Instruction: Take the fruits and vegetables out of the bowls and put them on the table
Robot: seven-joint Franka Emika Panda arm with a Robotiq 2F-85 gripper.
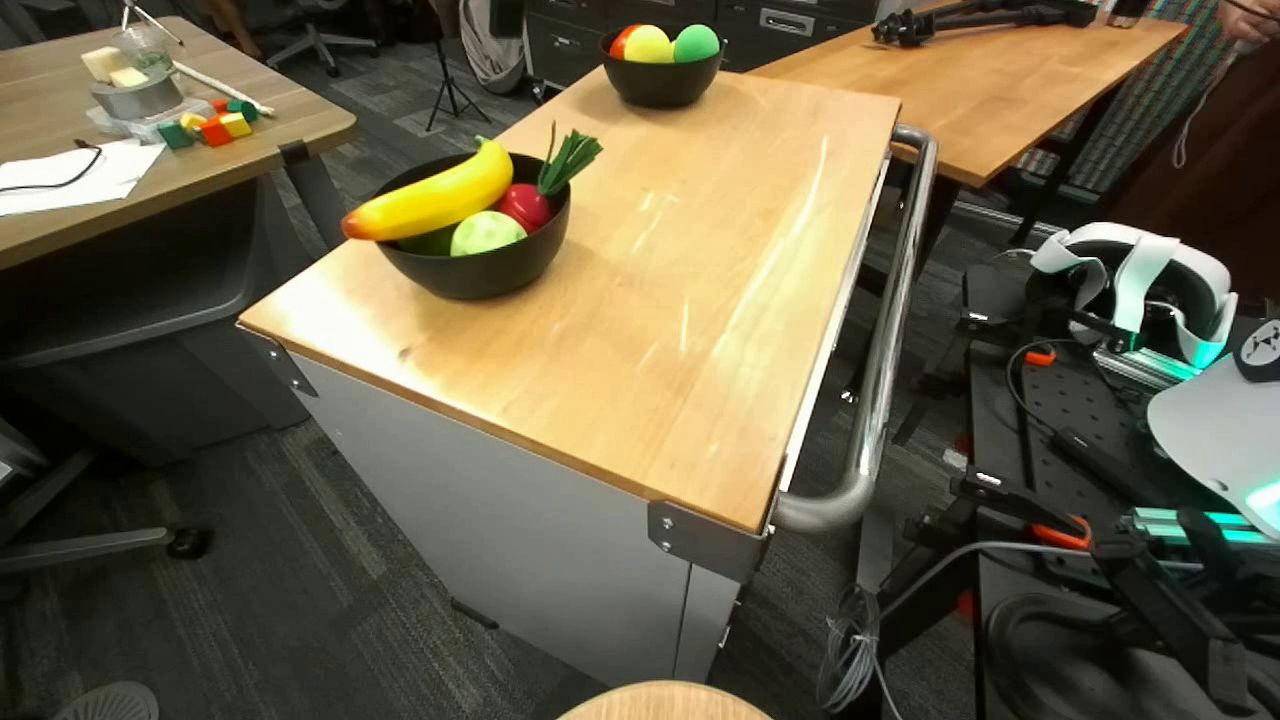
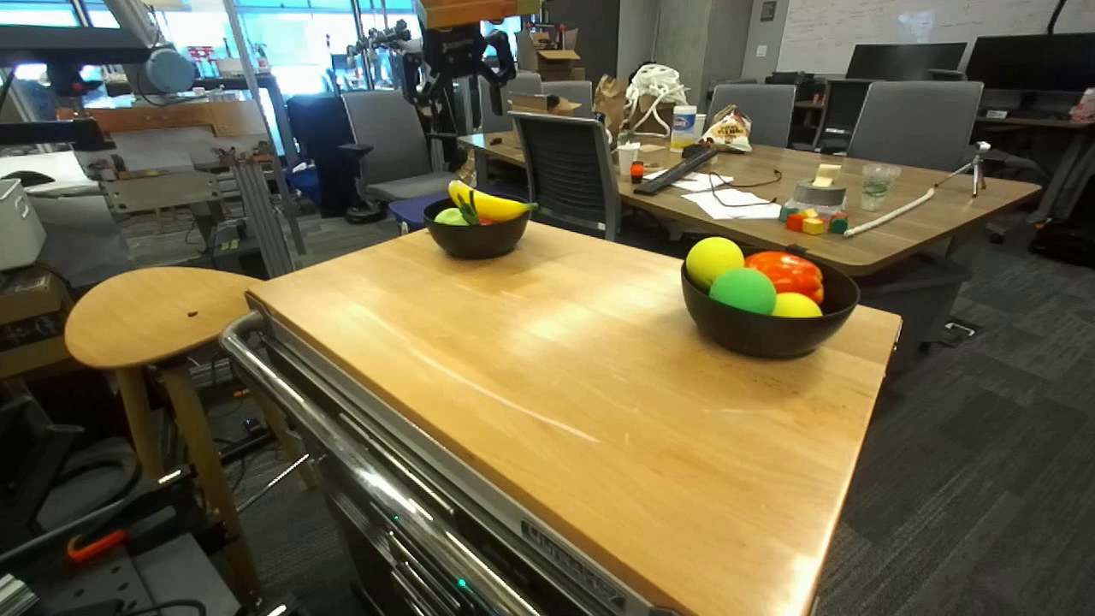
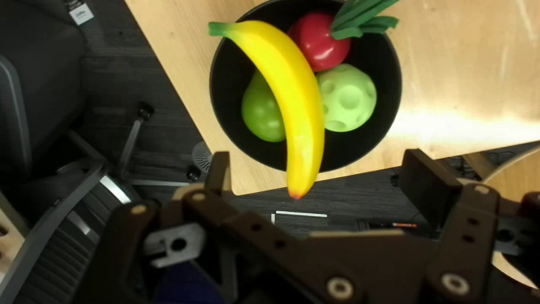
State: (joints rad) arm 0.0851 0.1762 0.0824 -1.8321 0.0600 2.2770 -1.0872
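Note:
Two black bowls stand on the wooden cart top [image 1: 640, 370]. One bowl [image 3: 367, 143] holds a yellow banana [image 3: 297, 93] lying across the top, a red radish-like vegetable [image 3: 316, 40] with green leaves, a pale green dimpled ball [image 3: 348, 99] and a green pear-like fruit [image 3: 262, 116], partly hidden. The banana's tip overhangs the rim. The other bowl [image 2: 761, 334] holds a red pepper [image 2: 787, 274], a green ball [image 2: 742, 291] and yellow round pieces [image 2: 714, 259]. My gripper [image 3: 318, 171] is open and empty, high above the banana bowl; it also shows in an exterior view [image 2: 458, 77].
A metal handle rail [image 1: 890, 340] runs along one cart side. A round wooden stool [image 2: 158, 312] stands off one end. Another desk [image 2: 932, 184] with blocks, tape and papers, and a chair [image 2: 569, 167], stand behind the cart.

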